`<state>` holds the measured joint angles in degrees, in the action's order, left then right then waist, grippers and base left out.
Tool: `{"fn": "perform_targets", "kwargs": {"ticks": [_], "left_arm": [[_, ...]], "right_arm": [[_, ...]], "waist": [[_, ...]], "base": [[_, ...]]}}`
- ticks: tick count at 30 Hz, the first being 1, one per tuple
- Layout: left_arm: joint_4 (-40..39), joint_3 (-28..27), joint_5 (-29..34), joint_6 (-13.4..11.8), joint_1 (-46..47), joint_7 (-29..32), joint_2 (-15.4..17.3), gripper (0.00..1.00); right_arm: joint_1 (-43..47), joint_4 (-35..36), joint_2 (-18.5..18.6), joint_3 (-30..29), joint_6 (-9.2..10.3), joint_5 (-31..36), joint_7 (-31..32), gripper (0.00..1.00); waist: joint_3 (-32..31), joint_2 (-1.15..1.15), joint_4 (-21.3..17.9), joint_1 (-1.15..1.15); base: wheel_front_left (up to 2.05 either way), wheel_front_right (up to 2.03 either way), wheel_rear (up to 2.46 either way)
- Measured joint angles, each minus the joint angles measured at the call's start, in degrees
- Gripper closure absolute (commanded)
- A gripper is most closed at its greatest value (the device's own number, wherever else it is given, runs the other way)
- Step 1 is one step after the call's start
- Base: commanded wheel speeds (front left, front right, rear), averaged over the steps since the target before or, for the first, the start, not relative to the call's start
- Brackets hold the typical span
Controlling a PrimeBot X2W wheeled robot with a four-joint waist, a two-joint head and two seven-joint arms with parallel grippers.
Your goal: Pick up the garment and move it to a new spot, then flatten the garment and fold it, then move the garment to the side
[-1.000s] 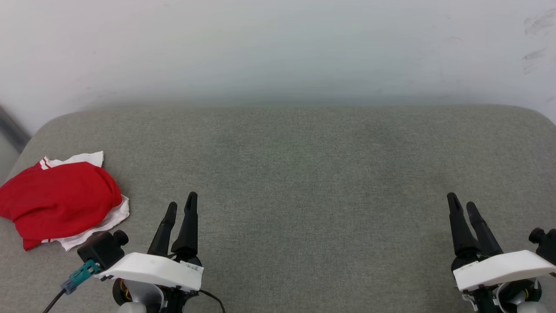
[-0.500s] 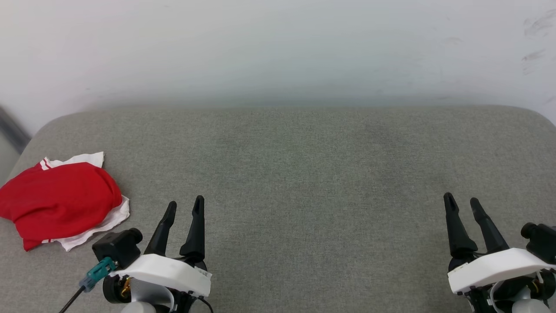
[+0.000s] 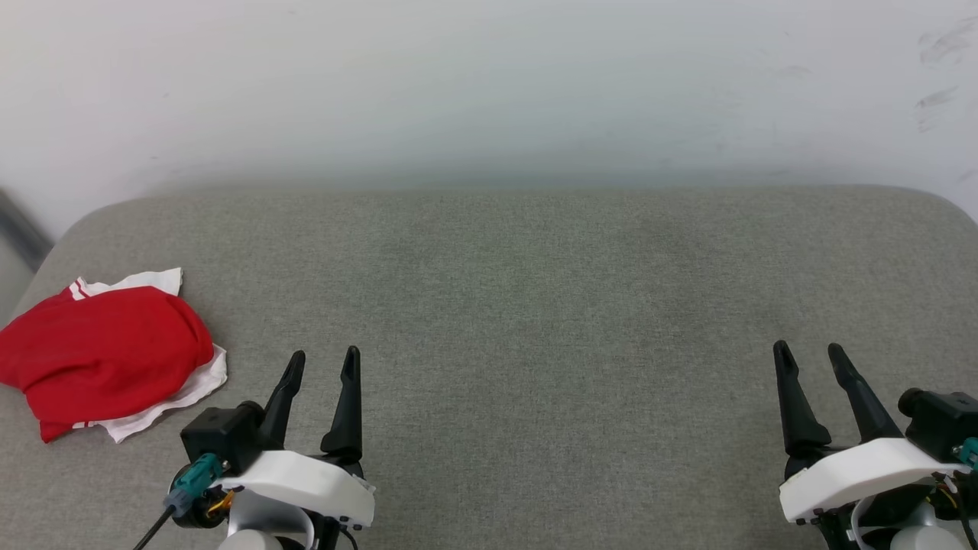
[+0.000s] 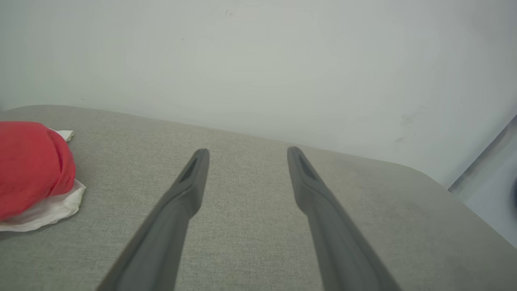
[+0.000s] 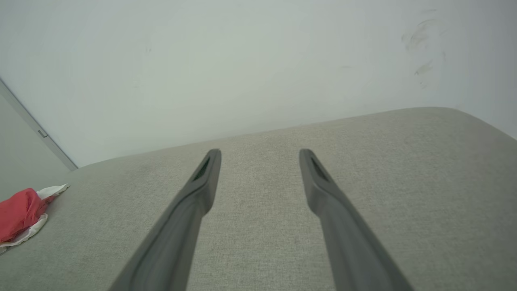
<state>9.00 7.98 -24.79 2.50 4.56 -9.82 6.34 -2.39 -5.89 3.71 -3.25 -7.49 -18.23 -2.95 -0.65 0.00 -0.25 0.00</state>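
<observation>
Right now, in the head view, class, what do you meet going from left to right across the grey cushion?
garment → left gripper → right gripper

The garment [image 3: 107,347] was red over white, with red-and-white striped trim. The cushion [image 3: 535,305] was mottled grey-green; the wall [image 3: 489,76] off-white, perhaps scuffed grey. The left gripper [image 3: 325,354] and right gripper [image 3: 807,347] had black fingers [image 3: 345,397], white shells [image 3: 306,477].

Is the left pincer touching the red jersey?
No, the left pincer stands apart from the red jersey, grey cushion showing between them.
</observation>
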Motion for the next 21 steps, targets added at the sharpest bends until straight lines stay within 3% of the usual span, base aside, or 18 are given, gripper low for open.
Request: {"fn": "perform_targets", "kwargs": {"ticks": [21], "left_arm": [[1.51,1.08,9.96,-2.00,0.26,-2.48,0.00,0.00]], "right_arm": [[0.30,1.02,-0.48,-0.66,-0.01,10.55,0.22,0.00]], "waist": [[-0.11,0.00,-0.30,0.00]], "base": [[0.00,0.00,0.00]]}}
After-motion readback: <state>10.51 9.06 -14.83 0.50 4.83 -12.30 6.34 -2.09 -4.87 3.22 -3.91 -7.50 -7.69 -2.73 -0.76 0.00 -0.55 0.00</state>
